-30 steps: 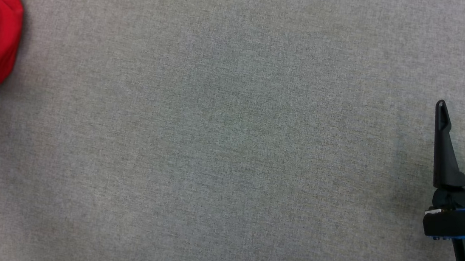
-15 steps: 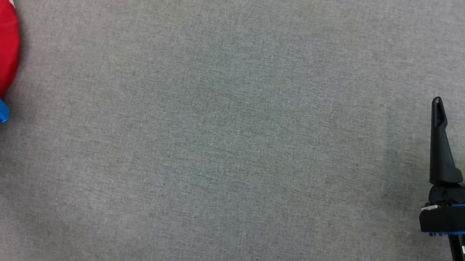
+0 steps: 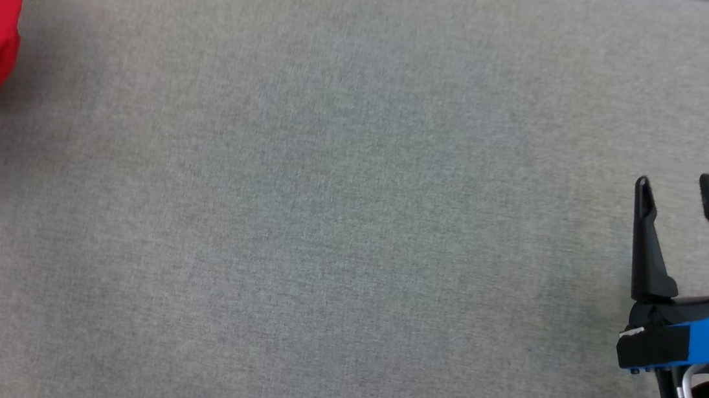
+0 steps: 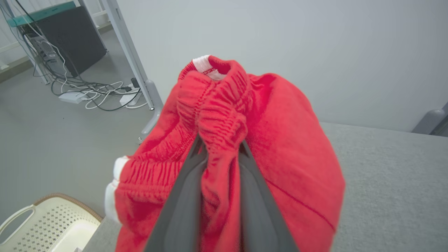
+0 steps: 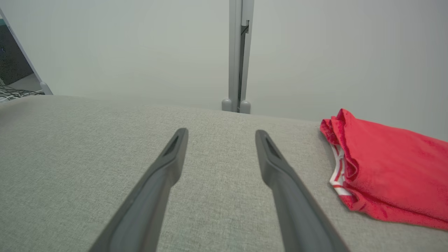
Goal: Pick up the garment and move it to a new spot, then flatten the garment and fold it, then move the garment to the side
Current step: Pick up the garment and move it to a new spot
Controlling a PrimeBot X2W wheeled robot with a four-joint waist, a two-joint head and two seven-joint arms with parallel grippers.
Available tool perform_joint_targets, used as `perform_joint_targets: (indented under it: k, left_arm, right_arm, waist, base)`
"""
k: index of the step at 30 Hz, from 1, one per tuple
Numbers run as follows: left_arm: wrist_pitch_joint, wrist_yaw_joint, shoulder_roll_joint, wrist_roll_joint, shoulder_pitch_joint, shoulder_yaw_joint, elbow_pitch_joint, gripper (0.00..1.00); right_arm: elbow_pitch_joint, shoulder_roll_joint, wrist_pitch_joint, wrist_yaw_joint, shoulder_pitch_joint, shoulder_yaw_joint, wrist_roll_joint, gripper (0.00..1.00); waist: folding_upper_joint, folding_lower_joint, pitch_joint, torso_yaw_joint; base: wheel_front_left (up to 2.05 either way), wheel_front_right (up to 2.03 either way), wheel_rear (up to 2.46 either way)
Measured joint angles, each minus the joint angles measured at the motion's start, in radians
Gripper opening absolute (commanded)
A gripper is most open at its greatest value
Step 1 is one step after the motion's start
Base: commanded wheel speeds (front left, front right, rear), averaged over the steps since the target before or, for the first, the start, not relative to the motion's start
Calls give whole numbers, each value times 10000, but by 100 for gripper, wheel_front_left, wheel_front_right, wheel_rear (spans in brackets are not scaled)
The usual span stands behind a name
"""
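Left gripper (image 4: 221, 143) closed onto garment (image 4: 280, 140) waistband; right gripper (image 5: 221, 132) stood wide, empty. Pickup begun; moving, flattening, folding remained.

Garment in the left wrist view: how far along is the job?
Done: the grasp. The left gripper is shut on the garment at its gathered waistband. In hand: the pick-up; the cloth is bunched at the left edge of the table, not spread. Left: moving it, flattening, folding, setting it aside. The right gripper is open and free. A second red garment lies folded at the right.
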Motion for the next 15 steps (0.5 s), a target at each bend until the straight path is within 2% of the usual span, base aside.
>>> perform_joint_targets:
  k: [8, 15]
  left_arm:
    - [-562, -31, -88, 585, -793, -765, -1442, 0]
    - [-234, -33, -196, 813, -1290, -1354, -3511, 0]
  right_arm:
    - [711, 157, -370, 0, 271, -48, 199, 100]
    - [1289, 259, -729, 0, 442, 198, 439, 100]
  waist:
    - [0, 0, -935, -502]
    - [0, 0, -1383, -1463]
  base:
    - [0, 0, 0]
    - [0, 0, 0]
